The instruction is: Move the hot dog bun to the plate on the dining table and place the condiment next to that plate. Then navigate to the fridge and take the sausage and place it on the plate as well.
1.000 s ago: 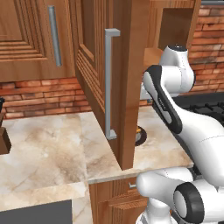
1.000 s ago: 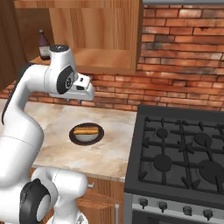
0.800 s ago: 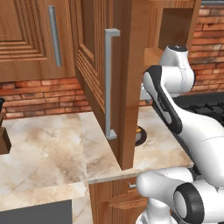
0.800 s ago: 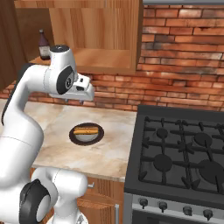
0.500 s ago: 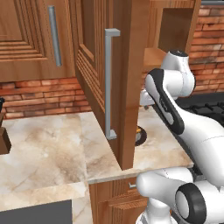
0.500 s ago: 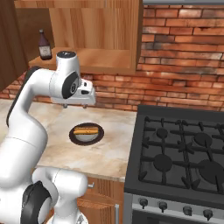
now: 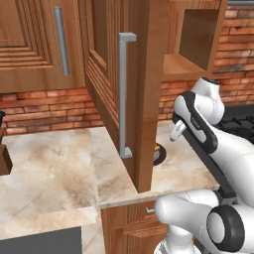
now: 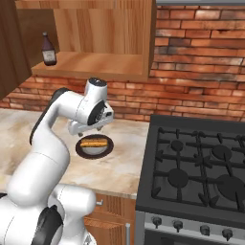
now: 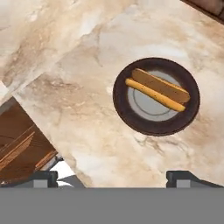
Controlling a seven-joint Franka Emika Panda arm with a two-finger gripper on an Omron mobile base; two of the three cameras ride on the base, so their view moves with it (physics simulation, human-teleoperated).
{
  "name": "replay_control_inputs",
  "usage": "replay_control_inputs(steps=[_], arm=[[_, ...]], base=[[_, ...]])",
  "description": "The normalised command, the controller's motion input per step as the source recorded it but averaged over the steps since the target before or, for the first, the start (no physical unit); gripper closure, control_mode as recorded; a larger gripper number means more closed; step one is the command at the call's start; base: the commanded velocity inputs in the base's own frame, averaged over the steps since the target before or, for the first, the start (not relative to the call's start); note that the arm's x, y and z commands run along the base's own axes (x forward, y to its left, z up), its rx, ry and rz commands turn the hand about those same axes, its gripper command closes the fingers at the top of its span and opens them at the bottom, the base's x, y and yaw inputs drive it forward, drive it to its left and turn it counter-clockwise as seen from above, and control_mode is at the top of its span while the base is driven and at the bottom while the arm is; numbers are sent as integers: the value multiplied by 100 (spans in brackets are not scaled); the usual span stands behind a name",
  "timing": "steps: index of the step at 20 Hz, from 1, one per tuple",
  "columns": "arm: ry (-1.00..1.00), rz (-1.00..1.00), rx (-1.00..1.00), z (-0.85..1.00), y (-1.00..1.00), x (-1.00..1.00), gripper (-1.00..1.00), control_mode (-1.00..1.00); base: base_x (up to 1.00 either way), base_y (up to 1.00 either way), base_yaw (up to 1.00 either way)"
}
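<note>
One hot dog bun (image 9: 160,91) lies on one small dark-rimmed dish (image 9: 127,115) on the marbled counter (image 8: 119,167), left of the stove (image 8: 201,172). One condiment (image 8: 48,49) bottle stands on the open cabinet shelf (image 8: 95,64) above. The gripper (image 9: 112,176), fingers spread wide and empty, hovers over the counter near the dish.

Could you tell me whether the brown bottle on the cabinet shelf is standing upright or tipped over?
Upright. In the right base view the condiment stands on its base on the open cabinet shelf, with its narrow neck and pale cap pointing straight up.

A black stove (image 8: 201,172) is seen beside the marbled counter (image 8: 119,167). A red brick wall (image 8: 201,72) is seen behind. A wooden cabinet door (image 7: 144,89) is swung open.
</note>
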Motion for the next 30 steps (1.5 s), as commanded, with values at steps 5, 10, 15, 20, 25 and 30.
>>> replay_control_inputs(steps=[5, 10, 15, 20, 25, 30], arm=[[-20, 48, 1, -49, 0, 37, -100, -100], [-22, 48, 3, -39, 0, 37, -100, -100], [-11, 38, 4, -38, 1, 49, -100, -100], [-11, 24, 3, -27, 4, 48, -100, -100], [-8, 13, 1, -18, 10, 48, -100, -100], [0, 4, 0, -34, 24, 40, -100, -100]], base=[[0, 0, 0], [0, 0, 0], [0, 0, 0], [0, 0, 0], [0, 0, 0], [0, 0, 0]])
